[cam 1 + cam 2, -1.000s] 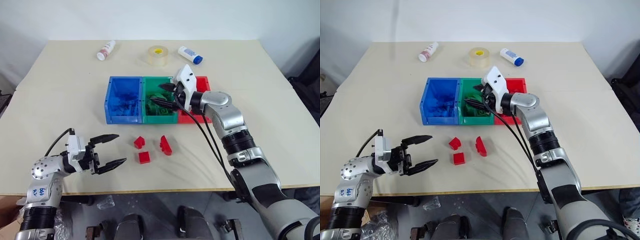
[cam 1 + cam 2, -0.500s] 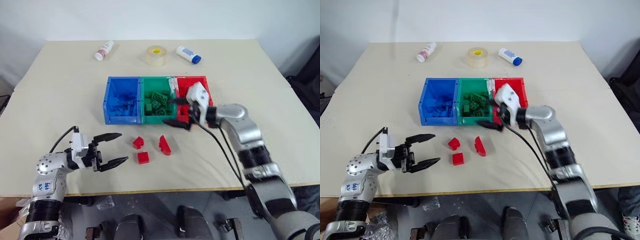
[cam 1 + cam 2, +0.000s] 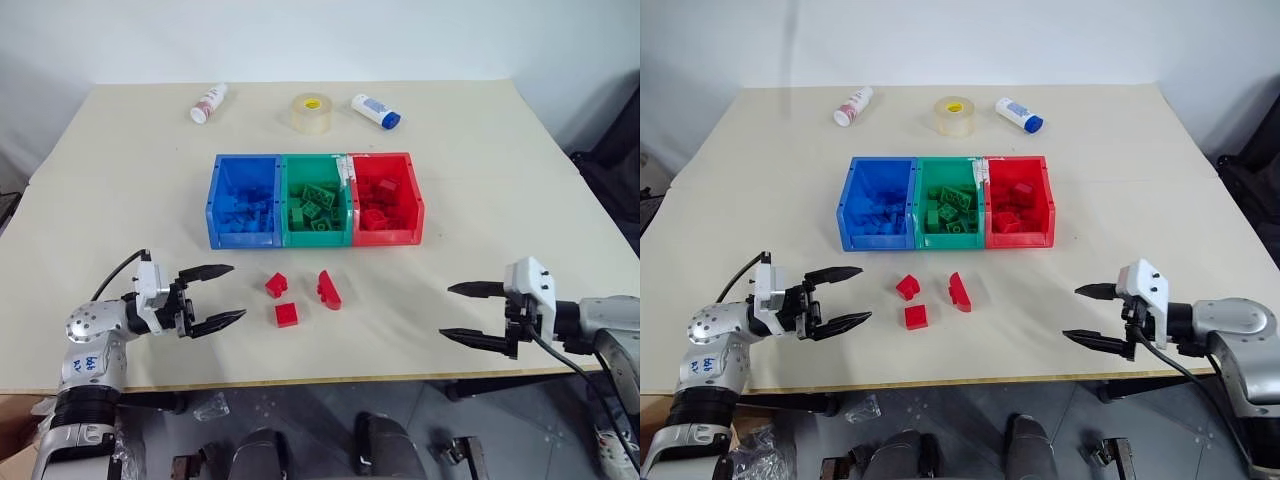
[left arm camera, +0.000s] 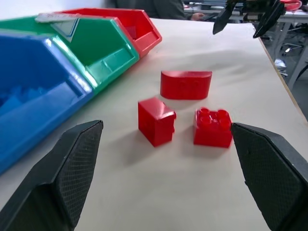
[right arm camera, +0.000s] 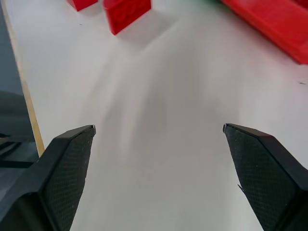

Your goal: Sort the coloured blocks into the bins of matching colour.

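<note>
Three red blocks lie on the table in front of the bins: a small one, a studded one and a rounded one. The joined bins stand mid-table: blue bin, green bin and red bin, each holding blocks of its own colour. My left gripper is open just left of the red blocks, pointing at them, nothing between its fingers. Over the table's front right edge my right gripper is open and empty, well right of the blocks.
Two white bottles and a tape roll lie along the far edge of the table. The table's front edge runs just below both grippers.
My right gripper has pulled out from over the green bin and swung back to the front right of the table, its fingers wider apart. The left gripper has hardly moved.
</note>
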Controlling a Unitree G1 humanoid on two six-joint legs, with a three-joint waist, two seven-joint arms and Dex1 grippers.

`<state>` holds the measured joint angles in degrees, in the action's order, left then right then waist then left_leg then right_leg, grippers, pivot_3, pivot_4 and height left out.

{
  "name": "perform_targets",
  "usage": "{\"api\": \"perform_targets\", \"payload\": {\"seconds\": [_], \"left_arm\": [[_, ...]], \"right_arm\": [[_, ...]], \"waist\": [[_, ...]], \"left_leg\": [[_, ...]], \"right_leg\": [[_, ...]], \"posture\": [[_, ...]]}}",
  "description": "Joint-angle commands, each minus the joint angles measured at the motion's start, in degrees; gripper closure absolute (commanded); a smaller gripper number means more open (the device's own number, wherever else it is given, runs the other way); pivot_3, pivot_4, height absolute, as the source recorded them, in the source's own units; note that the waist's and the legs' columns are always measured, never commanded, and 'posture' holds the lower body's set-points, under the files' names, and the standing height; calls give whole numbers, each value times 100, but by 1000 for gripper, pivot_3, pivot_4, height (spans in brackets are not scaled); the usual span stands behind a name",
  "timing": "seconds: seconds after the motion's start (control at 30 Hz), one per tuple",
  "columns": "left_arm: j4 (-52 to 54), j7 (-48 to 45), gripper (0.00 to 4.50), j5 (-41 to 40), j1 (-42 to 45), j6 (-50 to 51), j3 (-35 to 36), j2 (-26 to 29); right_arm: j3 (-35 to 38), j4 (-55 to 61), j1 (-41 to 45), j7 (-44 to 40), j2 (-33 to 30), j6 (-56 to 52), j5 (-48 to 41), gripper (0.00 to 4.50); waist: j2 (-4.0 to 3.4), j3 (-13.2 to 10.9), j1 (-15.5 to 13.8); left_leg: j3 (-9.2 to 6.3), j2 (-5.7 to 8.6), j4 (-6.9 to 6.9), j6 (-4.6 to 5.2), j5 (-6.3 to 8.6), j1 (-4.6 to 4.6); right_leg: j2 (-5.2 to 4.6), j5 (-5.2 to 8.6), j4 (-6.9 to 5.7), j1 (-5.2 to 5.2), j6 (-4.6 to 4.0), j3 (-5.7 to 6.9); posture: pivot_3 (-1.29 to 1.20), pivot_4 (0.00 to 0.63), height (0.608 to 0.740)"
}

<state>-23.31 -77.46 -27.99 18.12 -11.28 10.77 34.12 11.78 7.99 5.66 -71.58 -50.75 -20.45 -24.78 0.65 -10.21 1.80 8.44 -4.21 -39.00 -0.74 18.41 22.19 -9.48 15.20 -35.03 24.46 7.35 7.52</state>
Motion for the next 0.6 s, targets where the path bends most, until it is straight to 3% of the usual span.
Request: {"api": "perform_targets", "payload": {"seconds": [0.03, 0.3, 0.6], "left_arm": [[-15, -67, 0, -3, 66, -68, 25, -8], [202, -128, 0, -67, -43, -5, 36, -3], [768, -81, 0, -288, -462, 131, 182, -33]], "right_arm": [[84, 300, 55, 119, -54, -93, -151, 47], [-1222, 781, 1036, 1036, 825, -655, 166, 47], [-2484, 7, 1965, 2085, 2267, -693, 982, 47]], "waist": [[0, 0, -16], [1, 0, -26], [1, 0, -19]], "left_leg": [[-1, 0, 0, 0, 0, 1], [-4, 0, -3, 0, 0, 10], [-4, 1, -6, 3, 2, 18]], "right_leg": [[0, 0, 0, 1, 0, 1], [0, -1, -11, 4, 0, 4], [0, -2, -16, 7, 2, 6]], "posture": [[0, 150, 740], [0, 150, 740], [0, 150, 740]]}}
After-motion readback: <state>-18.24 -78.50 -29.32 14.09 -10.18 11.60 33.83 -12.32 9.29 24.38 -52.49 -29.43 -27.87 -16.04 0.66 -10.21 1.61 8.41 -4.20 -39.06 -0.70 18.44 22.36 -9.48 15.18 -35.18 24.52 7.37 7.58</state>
